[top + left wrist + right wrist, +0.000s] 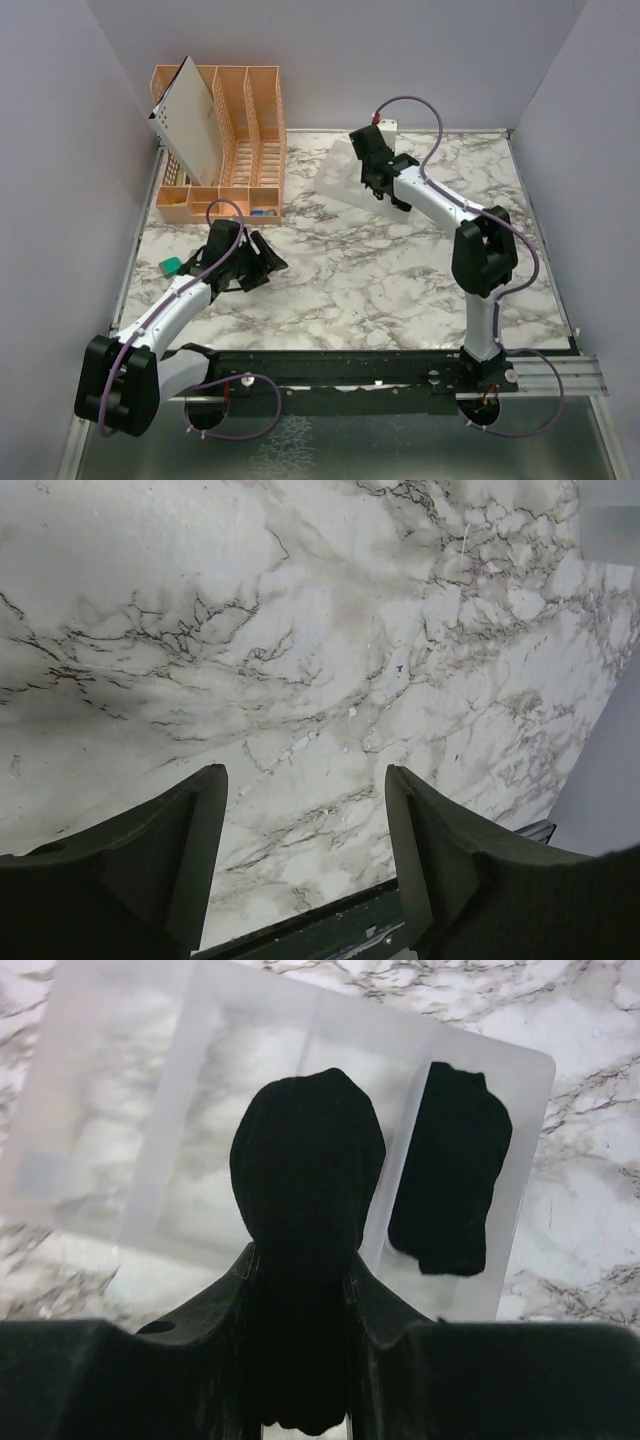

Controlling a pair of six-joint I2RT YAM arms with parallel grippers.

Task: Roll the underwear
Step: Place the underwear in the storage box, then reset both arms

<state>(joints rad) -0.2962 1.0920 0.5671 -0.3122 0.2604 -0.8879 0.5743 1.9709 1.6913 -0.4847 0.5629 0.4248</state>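
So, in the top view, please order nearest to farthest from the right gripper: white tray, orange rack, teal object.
1. white tray, just under the right gripper.
2. orange rack, back left.
3. teal object, far left edge.

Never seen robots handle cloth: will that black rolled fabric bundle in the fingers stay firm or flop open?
Probably soft: the black rolled fabric bundle narrows where the right fingers squeeze it. Likely light, as it sticks out without drooping. It may stay rolled, like the second black bundle lying in the translucent white tray.
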